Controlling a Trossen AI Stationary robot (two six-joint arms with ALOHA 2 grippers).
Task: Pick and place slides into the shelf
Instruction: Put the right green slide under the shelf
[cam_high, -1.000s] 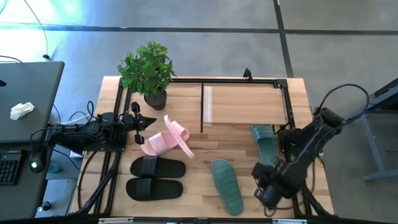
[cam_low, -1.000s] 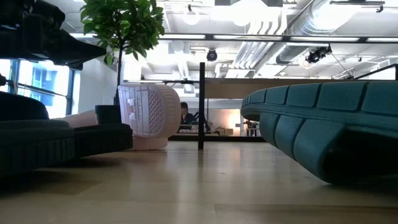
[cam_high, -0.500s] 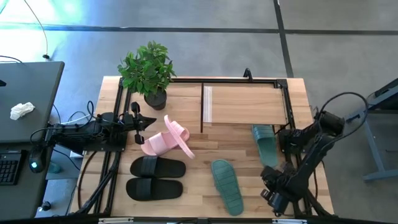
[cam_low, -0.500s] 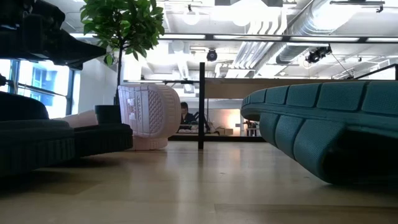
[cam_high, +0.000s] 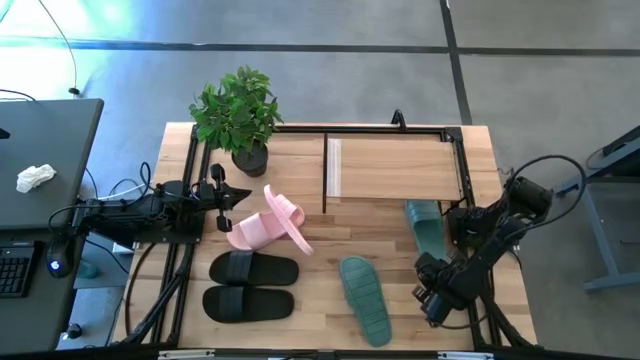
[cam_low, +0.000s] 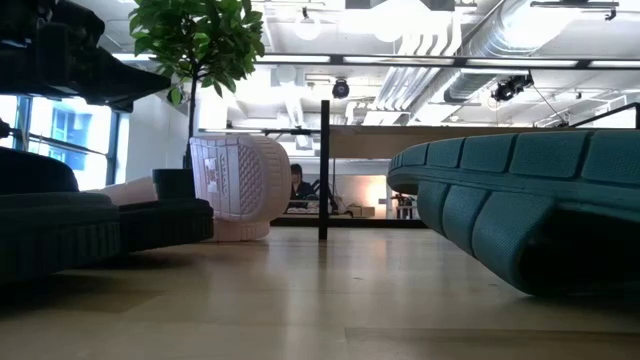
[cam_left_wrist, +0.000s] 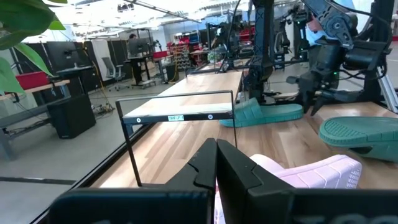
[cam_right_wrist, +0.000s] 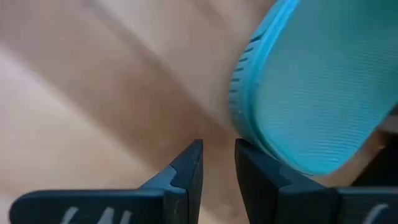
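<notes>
In the high view my right gripper (cam_high: 428, 283) hovers near the table's right near corner, between the two dark green slides: one (cam_high: 365, 298) lies sole up, the other (cam_high: 425, 230) lies with its strap end by the shelf (cam_high: 395, 165). In the right wrist view my right gripper (cam_right_wrist: 219, 163) is open by a narrow gap, beside a green slide's rounded end (cam_right_wrist: 311, 87). The pink pair (cam_high: 265, 228) lies mid-table, one slide tipped on the other. Both black slides (cam_high: 250, 285) lie flat near the front. My left gripper (cam_high: 222, 205) waits, shut, left of the pink pair. My right gripper points down at the table, and one fingertip (cam_right_wrist: 245, 152) stands at the ribbed rim of the green slide's end (cam_right_wrist: 242, 124). Whether it touches that rim, I cannot tell.
A potted plant (cam_high: 240, 115) stands at the far left corner, beside the shelf's thin black frame (cam_high: 325, 170). Bare wood shows between the pink pair and the green slides. A dark desk with a keyboard lies left of the table. A person sits far off in the room (cam_low: 297, 183).
My right gripper came down toward the table, ending closer to the green slides. The slides and the left arm have kept still.
</notes>
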